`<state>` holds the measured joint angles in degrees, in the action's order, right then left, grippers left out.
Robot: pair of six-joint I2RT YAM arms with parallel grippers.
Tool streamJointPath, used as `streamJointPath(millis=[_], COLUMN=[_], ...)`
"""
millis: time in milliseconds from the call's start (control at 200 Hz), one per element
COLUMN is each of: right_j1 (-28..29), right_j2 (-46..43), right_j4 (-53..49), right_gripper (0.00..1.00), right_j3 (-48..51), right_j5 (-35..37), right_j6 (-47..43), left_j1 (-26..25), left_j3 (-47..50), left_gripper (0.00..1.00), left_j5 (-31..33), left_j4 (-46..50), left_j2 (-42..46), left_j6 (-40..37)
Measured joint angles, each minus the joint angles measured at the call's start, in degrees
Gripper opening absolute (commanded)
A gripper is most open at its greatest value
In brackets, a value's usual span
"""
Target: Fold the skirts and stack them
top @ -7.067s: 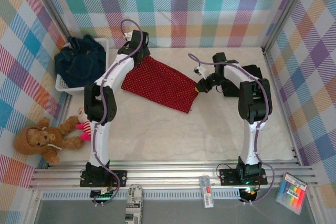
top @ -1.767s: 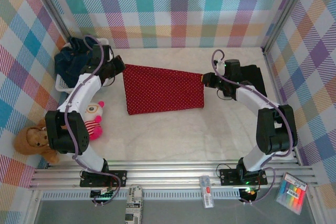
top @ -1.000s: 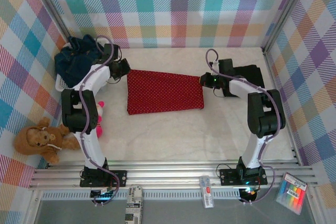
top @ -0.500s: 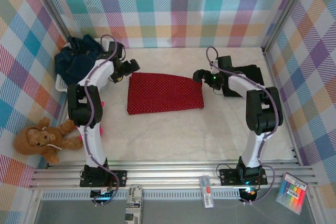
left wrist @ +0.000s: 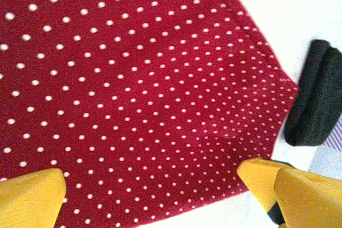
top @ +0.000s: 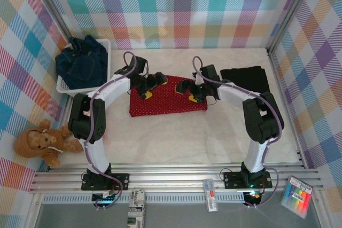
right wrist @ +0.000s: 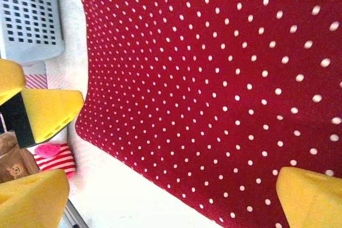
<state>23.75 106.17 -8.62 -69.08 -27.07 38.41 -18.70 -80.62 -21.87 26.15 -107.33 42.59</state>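
Pale tabletop [top: 176, 137] holds red dotted skirt [top: 168, 102] lying lengthwise left-to-right.

White mesh basket [top: 106, 52] at far left corner of pale marbled table [top: 176, 137], close to plaid back wall [top: 181, 4]. Brown plush bear [top: 44, 142] lying off table's near-left edge. Pink striped plush [right wrist: 53, 159] just beside it. Pack of coloured markers [top: 297, 195] past front rail, right end.
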Motion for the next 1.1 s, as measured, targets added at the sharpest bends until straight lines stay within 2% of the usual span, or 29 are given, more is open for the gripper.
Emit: streamJointPath(millis=[250, 530, 670, 840, 975, 1100], right_j1=[-0.5, -0.1, 3.3, 8.0, 8.1, 5.7], right_j2=[1.0, 1.0, 1.0, 2.6, 3.3, 3.3], right_j4=[-0.7, -1.3, 3.5, 12.4, 13.7, 12.4], right_gripper=[0.99, 0.99, 0.99, 0.99, 0.99, 0.99], right_j3=[3.0, 3.3, 3.1, 3.3, 4.9, 6.0], right_j5=[2.6, 0.3, -2.2, -4.3, -3.6, -2.3], right_j6=[1.4, 2.0, 6.6, 13.3, 15.2, 14.8], left_j1=[0.1, 0.1, -0.3, -1.0, -0.7, 1.1], left_j3=[13.2, 14.8, 14.7, 16.7, 17.0, 21.6], left_gripper=[1.0, 1.0, 1.0, 1.0, 1.0, 1.0], left_j5=[2.3, 1.9, -1.2, -4.0, -0.2, 5.4], left_j4=[-4.1, -5.3, -6.6, -14.4, -13.7, -12.8], left_j2=[0.6, 2.8, 3.5, 6.2, 7.1, 7.9], left_j6=[3.4, 4.3, 8.2, 15.8, 16.1, 14.2])
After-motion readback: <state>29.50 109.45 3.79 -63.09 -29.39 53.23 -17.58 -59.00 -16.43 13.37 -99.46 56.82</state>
